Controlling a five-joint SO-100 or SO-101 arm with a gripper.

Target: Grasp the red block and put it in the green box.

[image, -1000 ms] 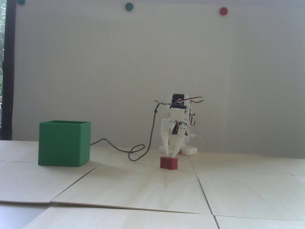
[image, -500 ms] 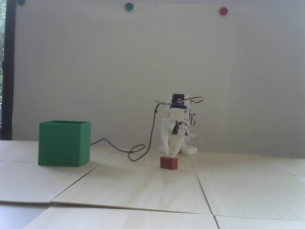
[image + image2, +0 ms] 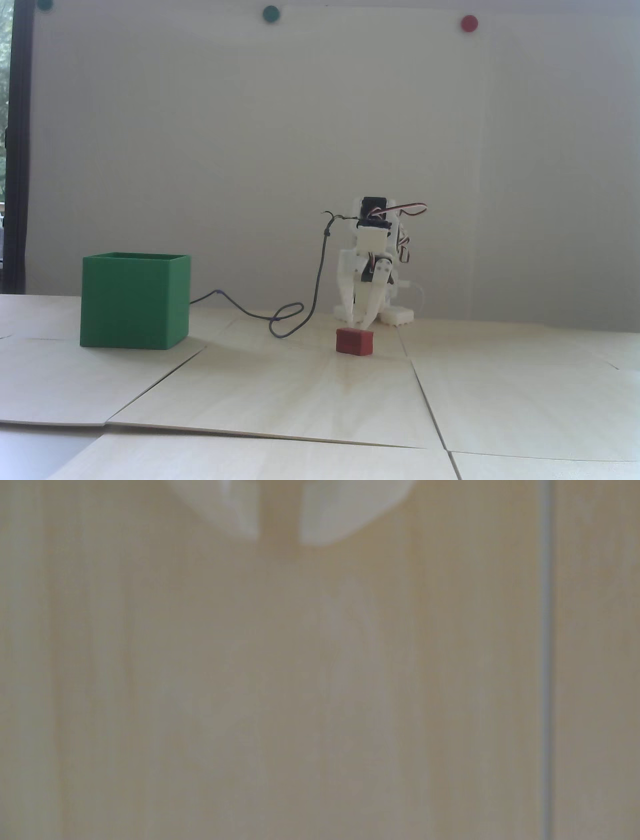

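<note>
On my screen, going from the left in the fixed view, I see first the green box [image 3: 134, 301]. It stands upright on the pale wooden bench [image 3: 280, 395], with its open top facing up, well apart from the other things. A dark cable [image 3: 300, 312] comes out from behind the box, lies on the bench in a loop, and then rises to the white arm [image 3: 372, 245].

Next comes the red block [image 3: 355, 342]. It lies flat on the bench, near the middle of the fixed view, and nothing holds it. The end effector [image 3: 361, 323] points down, with its tips just over the top edge of the block as the fixed view shows them. I cannot tell if the tips are directly above the block or a little behind it.

In the wrist view, which is blurred, the end effector [image 3: 279, 539] enters from the top edge. Its two fingers [image 3: 332, 518] have a small gap between them and nothing is inside, so it is released. Below the fingers I see only bare wood, with one seam [image 3: 546, 660] at the right. The red block does not show in this view.
</note>
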